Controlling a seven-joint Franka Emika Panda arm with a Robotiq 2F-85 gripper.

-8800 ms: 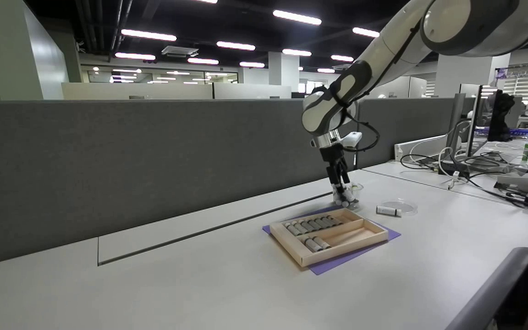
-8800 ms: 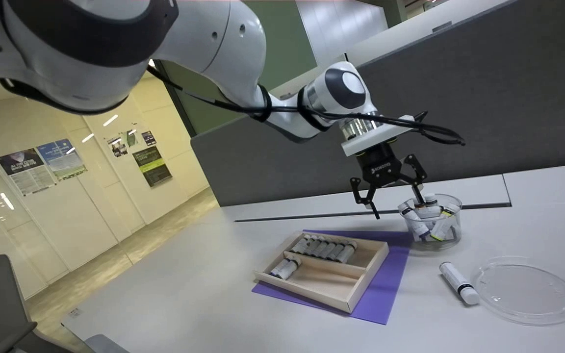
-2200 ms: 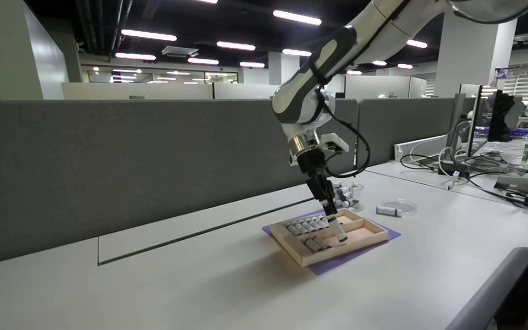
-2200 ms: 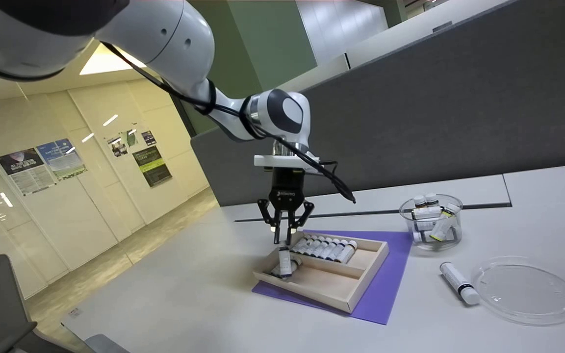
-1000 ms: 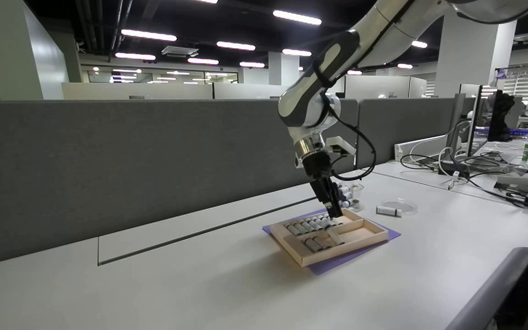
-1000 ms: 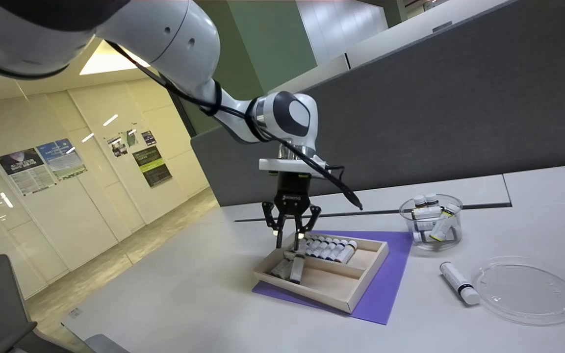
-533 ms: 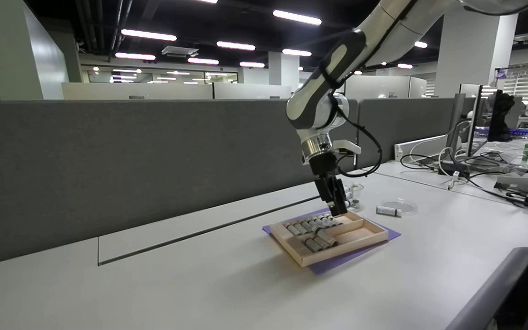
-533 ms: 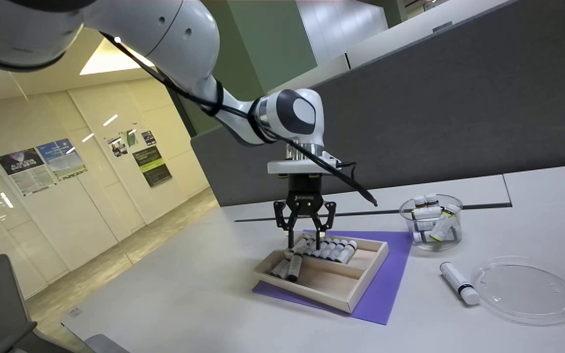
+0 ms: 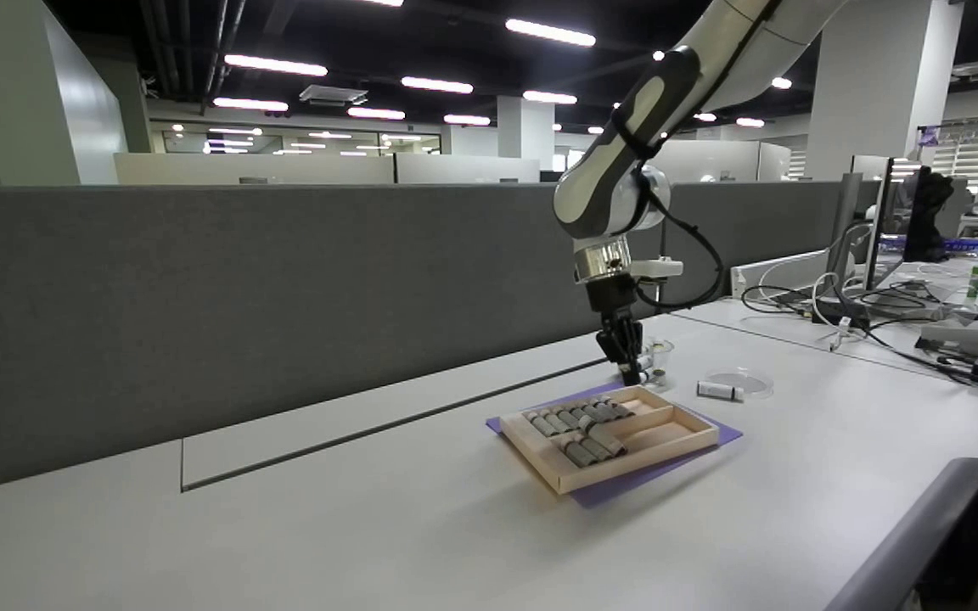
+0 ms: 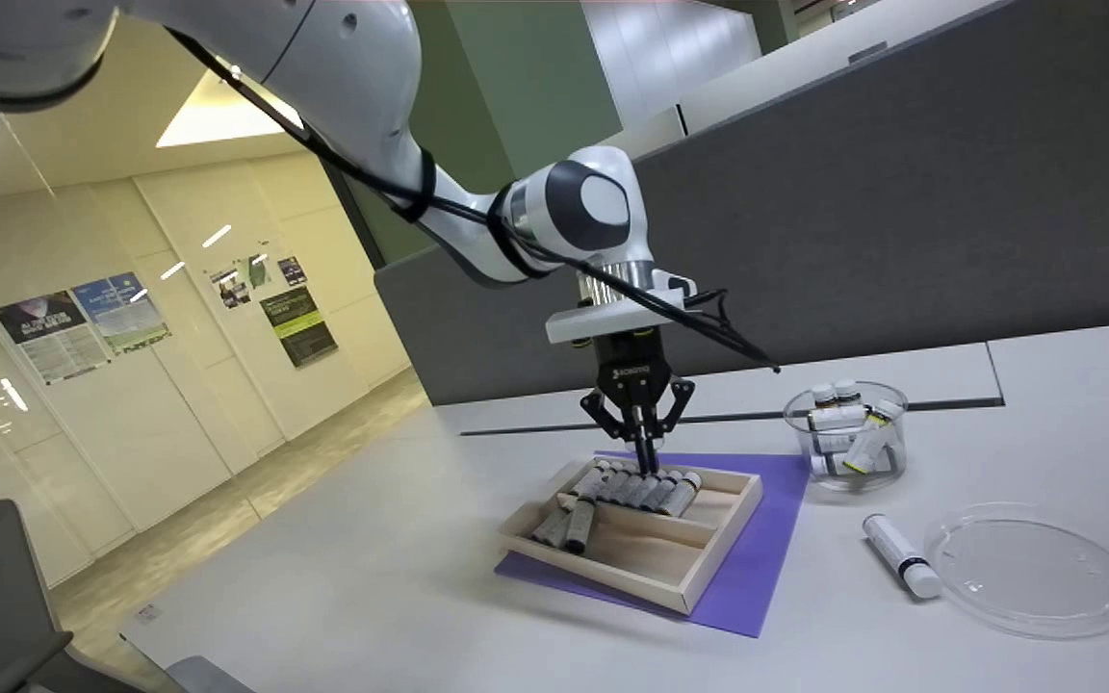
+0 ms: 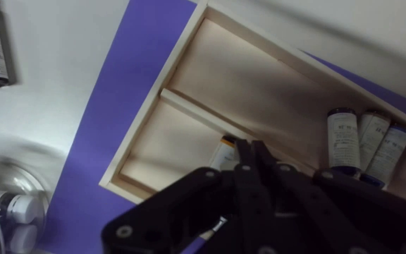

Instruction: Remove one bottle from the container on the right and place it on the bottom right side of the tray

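Pincer (image 10: 649,470), tips almost meeting, gripping nothing, apparently just above the tray (image 10: 646,553)

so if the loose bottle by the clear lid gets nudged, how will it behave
The loose bottle would probably roll: its cylindrical body lies sideways on the flat table. Rolled toward the clear lid, it might stop against the rim. Its straight sides suggest it is stiff.

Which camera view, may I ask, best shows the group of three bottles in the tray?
The wrist view: the three bottles appear largest there, with printed labels visible. Both exterior views show them small and grey.
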